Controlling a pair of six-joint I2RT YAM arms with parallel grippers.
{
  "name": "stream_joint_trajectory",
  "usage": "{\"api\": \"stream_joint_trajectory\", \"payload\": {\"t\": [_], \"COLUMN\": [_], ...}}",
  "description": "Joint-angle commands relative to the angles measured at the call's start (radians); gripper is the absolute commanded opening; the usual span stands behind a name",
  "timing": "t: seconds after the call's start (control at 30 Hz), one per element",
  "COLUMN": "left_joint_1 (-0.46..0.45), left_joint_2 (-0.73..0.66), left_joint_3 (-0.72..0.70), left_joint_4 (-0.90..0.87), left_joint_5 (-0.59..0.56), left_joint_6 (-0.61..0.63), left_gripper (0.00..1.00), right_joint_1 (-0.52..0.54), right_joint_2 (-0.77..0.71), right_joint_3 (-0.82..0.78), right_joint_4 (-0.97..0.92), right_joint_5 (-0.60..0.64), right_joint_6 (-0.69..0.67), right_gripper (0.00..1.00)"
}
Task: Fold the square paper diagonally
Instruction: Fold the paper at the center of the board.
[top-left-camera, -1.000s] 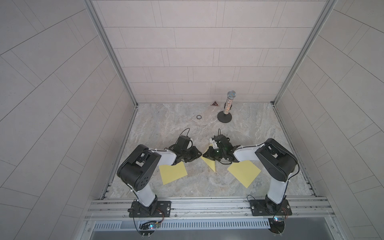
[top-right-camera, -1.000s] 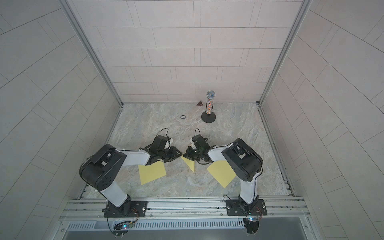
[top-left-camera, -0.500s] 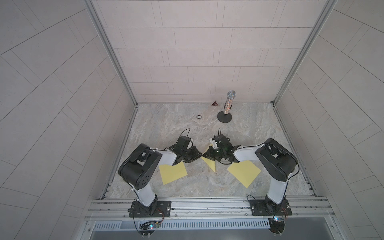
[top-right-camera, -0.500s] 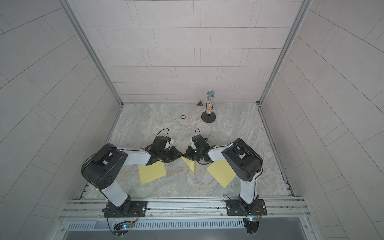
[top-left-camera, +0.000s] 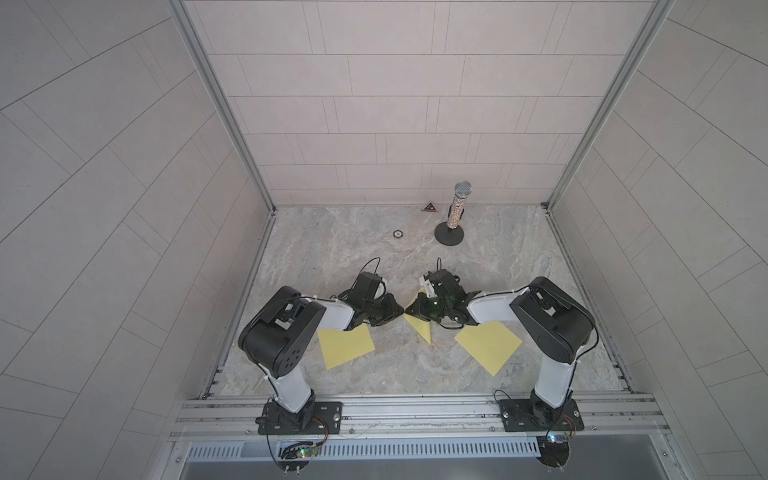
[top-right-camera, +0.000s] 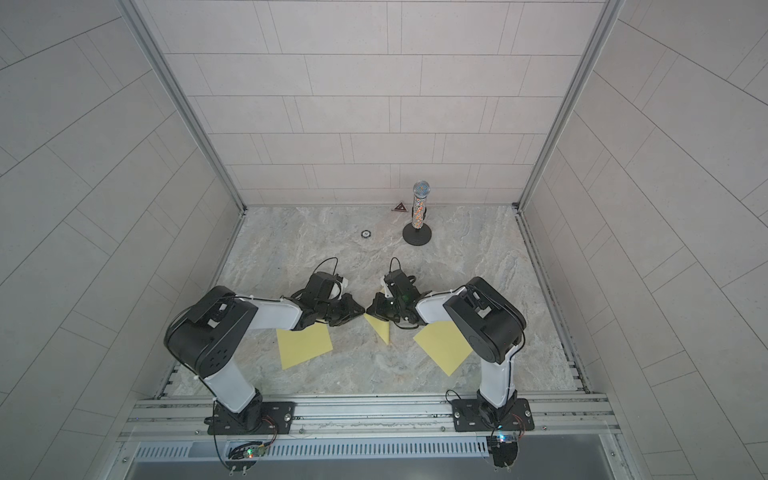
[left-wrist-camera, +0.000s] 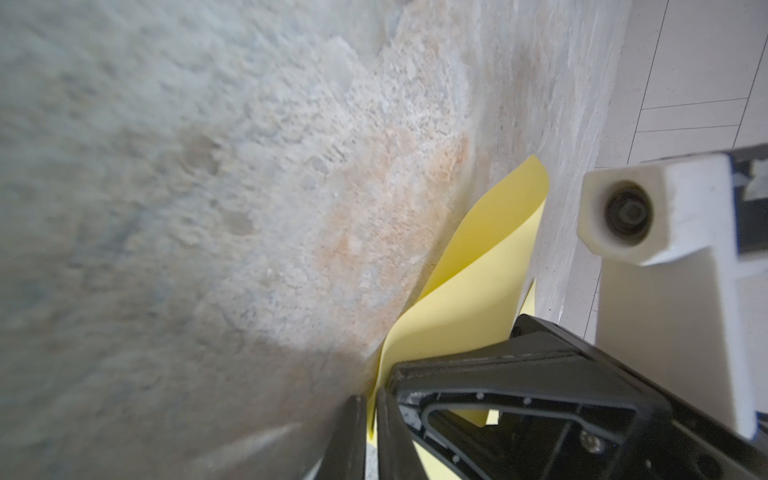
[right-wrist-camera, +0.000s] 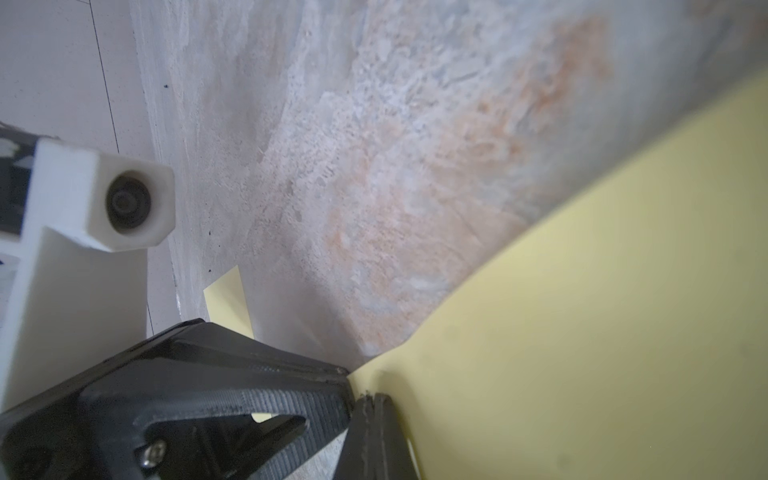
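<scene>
In both top views the black wrist housings cover the spot where the two sets of jaws meet, so the grip itself cannot be read from above. The left arm (top-left-camera: 334, 313) hides the 11 o'clock corner of the left sheet (top-left-camera: 347, 347), and the right arm (top-left-camera: 490, 309) overlaps the 12 o'clock corner of the right sheet (top-left-camera: 488, 347). Toward 12 o'clock on the counter (top-left-camera: 365, 257) lie a small ring (top-left-camera: 398, 233) and a dark triangle (top-left-camera: 430, 207), both too small to identify. A microphone on a stand (top-left-camera: 457, 210) rises just beside the triangle.

Both wrist views are soft up close, and their frames cut off the lower parts of the jaws.

The middle paper (top-left-camera: 422, 328) sits near the counter's centre, between the two flat sheets, and is pale yellow like them. From above only a narrow pointed piece shows, its tip aimed at 6 o'clock. The rest lies under the right wrist.

In the left wrist view the middle paper (left-wrist-camera: 478, 291) arches up off the counter in a loose curl, with a second layer showing behind the first and no sharp crease visible. The left jaws are closed on its edge, which passes through the thin slit between them.

In the right wrist view the middle paper (right-wrist-camera: 582, 311) fills one side as a broad, blurred sheet. The right jaws are pressed together on its corner.
</scene>
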Motion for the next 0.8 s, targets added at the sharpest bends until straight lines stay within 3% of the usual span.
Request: {"api": "stream_joint_trajectory", "payload": {"t": [0.0,0.23,0.77], "left_joint_1": [-0.005,-0.006,-0.052], "left_joint_2": [0.014,-0.006,-0.021], "left_joint_3": [-0.019,-0.024,0.046], "left_joint_4": [-0.022,-0.132,-0.365], "left_joint_5": [-0.005,-0.047,-0.145], "left_joint_6": [0.017,0.088,0.179], "left_gripper": [0.11,0.07,0.05], "right_joint_1": [0.008,0.008,0.004], "right_joint_2": [0.008,-0.013,-0.119], "right_joint_3": [-0.033,-0.022,0.032], "right_joint_4": [-0.088,-0.097,-0.204], "right_joint_5": [0.031,0.029,0.076], "right_joint_6": [0.005,0.006,-0.041], "right_gripper": [0.0,0.0,0.22]}}
